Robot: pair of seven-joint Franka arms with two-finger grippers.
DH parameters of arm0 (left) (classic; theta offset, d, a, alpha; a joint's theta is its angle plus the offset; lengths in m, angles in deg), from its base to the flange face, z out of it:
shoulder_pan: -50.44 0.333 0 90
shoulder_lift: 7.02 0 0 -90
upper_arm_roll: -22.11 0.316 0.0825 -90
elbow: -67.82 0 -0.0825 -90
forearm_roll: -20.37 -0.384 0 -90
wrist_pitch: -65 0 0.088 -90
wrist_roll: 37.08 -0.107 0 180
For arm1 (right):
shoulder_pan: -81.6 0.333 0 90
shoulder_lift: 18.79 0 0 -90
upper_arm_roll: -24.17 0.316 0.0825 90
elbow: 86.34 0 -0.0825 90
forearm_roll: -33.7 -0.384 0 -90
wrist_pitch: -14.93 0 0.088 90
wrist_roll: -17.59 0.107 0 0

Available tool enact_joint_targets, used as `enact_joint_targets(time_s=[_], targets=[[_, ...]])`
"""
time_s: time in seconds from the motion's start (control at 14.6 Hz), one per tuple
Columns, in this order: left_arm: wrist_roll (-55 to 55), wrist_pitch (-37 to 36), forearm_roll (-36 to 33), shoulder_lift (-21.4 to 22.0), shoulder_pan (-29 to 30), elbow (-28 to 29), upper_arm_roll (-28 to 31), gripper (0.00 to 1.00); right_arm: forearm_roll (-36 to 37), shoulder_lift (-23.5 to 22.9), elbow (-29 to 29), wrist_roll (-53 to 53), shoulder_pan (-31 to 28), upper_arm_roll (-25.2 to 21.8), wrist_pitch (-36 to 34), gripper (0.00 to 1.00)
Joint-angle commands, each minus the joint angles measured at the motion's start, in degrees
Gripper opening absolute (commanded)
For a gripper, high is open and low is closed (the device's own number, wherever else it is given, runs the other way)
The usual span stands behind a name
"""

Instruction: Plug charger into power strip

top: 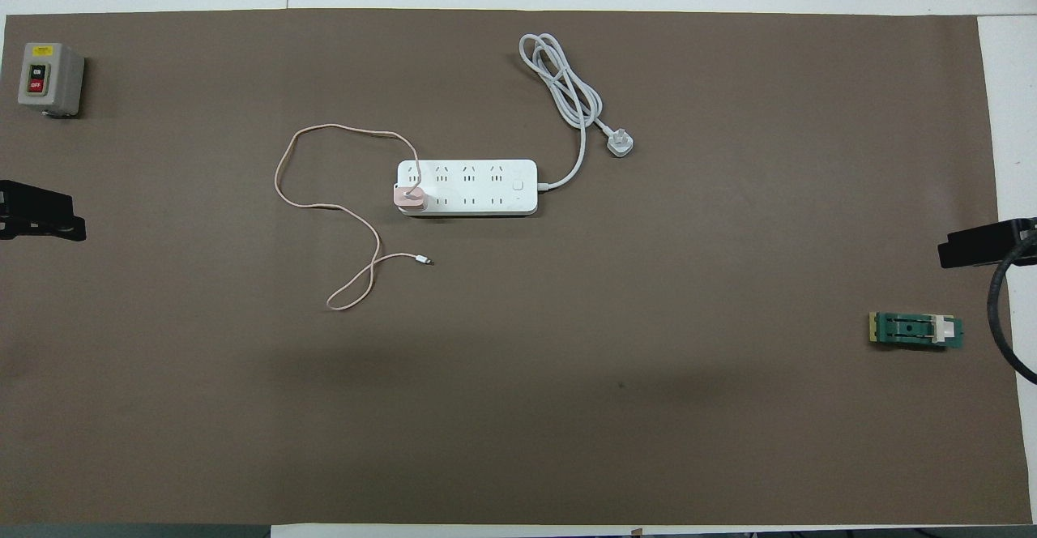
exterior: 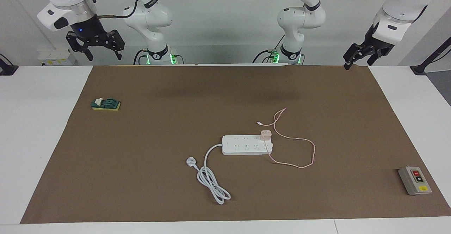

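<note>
The pale-pink charger (exterior: 266,134) sits plugged into the white power strip (exterior: 243,146) at its end toward the left arm; it also shows in the overhead view (top: 409,197) on the strip (top: 478,185). Its thin pink cable (exterior: 312,149) loops on the mat beside the strip. My left gripper (exterior: 356,61) hangs open and empty in the air over the mat's side edge at the left arm's end. My right gripper (exterior: 94,49) is open and empty, raised at the right arm's end. Both are well away from the strip.
The strip's thick white cord and three-pin plug (exterior: 190,162) lie coiled farther from the robots. A grey button box (exterior: 415,180) stands at the left arm's end. A green and yellow block (exterior: 105,104) lies at the right arm's end on the brown mat (exterior: 141,191).
</note>
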Motion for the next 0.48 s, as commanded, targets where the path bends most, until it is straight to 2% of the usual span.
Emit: enact_joint_targets(time_s=[0.0,0.21,0.41], targets=[[-1.38,1.87,0.46,2.05,0.61,3.24,-0.15,1.00,-0.47,1.17,-0.83,0.54,-1.19,0.61,-0.60,1.00],[-1.38,-2.42,0.11,-1.90,0.17,-1.22,-0.15,1.00,-0.47,1.17,-0.83,0.54,-1.28,0.61,-0.60,1.00],[-1.65,-2.70,0.64,-2.53,-0.36,-1.95,-0.33,1.00,-0.47,1.17,-0.83,0.63,-1.28,0.61,-0.60,1.00]])
